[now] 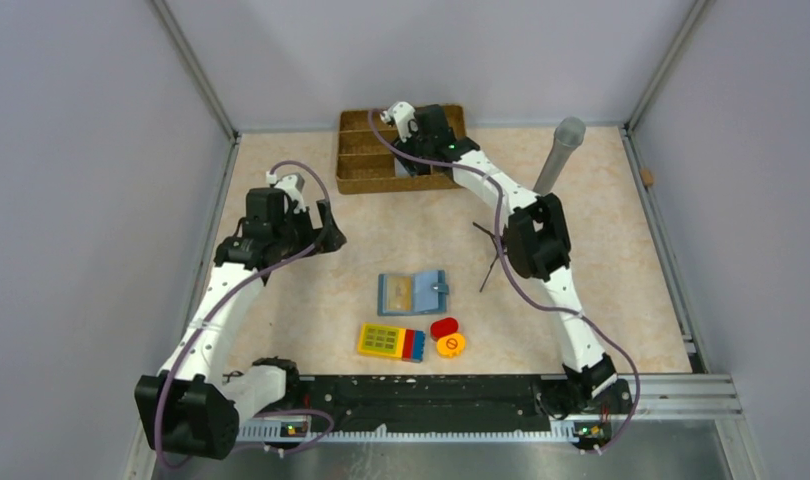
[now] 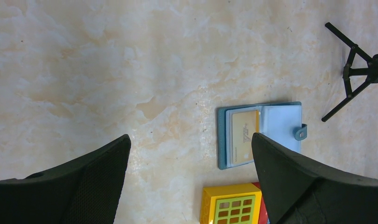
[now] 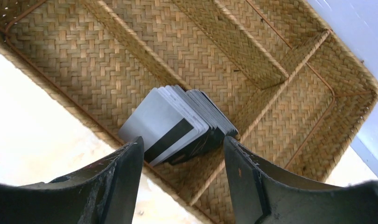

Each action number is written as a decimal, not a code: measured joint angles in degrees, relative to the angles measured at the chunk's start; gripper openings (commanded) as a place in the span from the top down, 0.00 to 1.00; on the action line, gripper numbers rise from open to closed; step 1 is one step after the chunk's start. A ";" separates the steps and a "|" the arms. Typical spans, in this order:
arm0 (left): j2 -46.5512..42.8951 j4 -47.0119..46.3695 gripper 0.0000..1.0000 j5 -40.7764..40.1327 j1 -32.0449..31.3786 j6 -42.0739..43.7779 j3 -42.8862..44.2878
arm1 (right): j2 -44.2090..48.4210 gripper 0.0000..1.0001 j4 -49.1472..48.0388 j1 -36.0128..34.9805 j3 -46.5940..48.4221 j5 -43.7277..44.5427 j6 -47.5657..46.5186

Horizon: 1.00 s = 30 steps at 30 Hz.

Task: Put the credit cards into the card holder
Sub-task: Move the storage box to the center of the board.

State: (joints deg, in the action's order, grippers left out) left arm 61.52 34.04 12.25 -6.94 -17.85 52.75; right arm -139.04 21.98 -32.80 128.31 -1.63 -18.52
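Note:
The teal card holder (image 1: 413, 292) (image 2: 280, 126) lies open on the table's middle, with a tan credit card (image 2: 245, 135) in its left pocket. A fanned stack of credit cards (image 3: 178, 123), grey, white and black, leans in a corner compartment of the wicker tray (image 1: 361, 150) (image 3: 294, 93). My right gripper (image 1: 417, 158) (image 3: 182, 140) hangs open over that compartment, its fingertips just short of the stack and nothing between them. Left of the holder and above the table, my left gripper (image 1: 328, 235) (image 2: 191, 136) is wide open and holds nothing.
A yellow keypad block (image 1: 391, 342) (image 2: 229, 205) lies just in front of the holder, with a red piece (image 1: 443, 327) and an orange disc (image 1: 451, 345) beside it. A small black tripod (image 1: 491, 255) (image 2: 360, 70) lies right of the holder. A grey cylinder (image 1: 561, 150) stands at the back right.

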 measured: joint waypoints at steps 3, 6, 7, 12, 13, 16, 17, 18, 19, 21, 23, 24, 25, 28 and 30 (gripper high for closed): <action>0.02 -0.57 0.01 0.83 0.66 0.00 -0.09 | -2.97 0.34 0.46 0.52 3.50 -1.46 -0.92; 0.24 -0.76 0.01 1.73 0.98 0.00 -0.17 | -5.25 0.29 0.70 0.92 5.75 -3.19 -1.73; 0.33 -0.81 0.01 1.95 1.05 0.00 -0.22 | -5.64 0.28 0.74 1.01 5.79 -3.69 -2.03; 1.03 -1.03 0.01 2.97 1.38 -0.02 -0.46 | -8.50 0.28 1.18 1.31 8.44 -5.09 -3.65; 1.03 -1.03 0.01 3.21 1.40 -0.02 -0.52 | -8.87 0.29 1.16 1.36 9.27 -5.20 -3.87; 1.05 -1.05 0.01 3.50 1.55 -0.02 -0.59 | -9.35 0.35 1.11 1.66 10.01 -5.35 -4.37; 1.14 -1.05 0.01 3.65 1.64 -0.04 -0.61 | -9.57 0.37 1.05 1.81 10.27 -5.38 -4.48; 1.29 -1.07 0.01 3.82 1.73 -0.04 -0.61 | -9.75 0.40 0.94 1.97 10.38 -5.38 -4.61; 1.44 -1.09 0.01 3.96 1.77 -0.04 -0.61 | -9.94 0.43 0.76 2.14 10.51 -5.40 -4.79; 1.90 -1.09 0.01 4.48 1.90 -0.07 -0.70 | -10.03 0.49 0.44 2.38 10.56 -5.42 -5.01; 2.23 -1.07 0.01 4.85 2.03 -0.13 -0.76 | -10.03 0.58 0.33 2.49 10.60 -5.51 -5.03; 2.29 -1.09 0.01 4.92 2.05 -0.17 -0.79 | -10.03 0.61 0.35 2.49 10.82 -5.66 -5.01; 2.38 -1.07 0.01 5.03 2.10 -0.20 -0.81 | -10.03 0.63 0.31 2.47 10.91 -5.79 -5.01; 2.40 -1.11 0.01 5.35 2.25 -0.22 -0.81 | -10.03 0.70 0.20 2.43 10.93 -6.25 -4.83; 2.40 -1.11 0.01 5.70 2.36 -0.22 -0.83 | -10.03 0.76 -0.02 2.43 10.95 -6.49 -4.76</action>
State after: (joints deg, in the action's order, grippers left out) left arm 63.92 32.93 17.96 -4.58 -18.06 51.92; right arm -149.08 21.96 -30.37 139.26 -8.12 -23.29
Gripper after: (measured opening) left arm 0.986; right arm 0.314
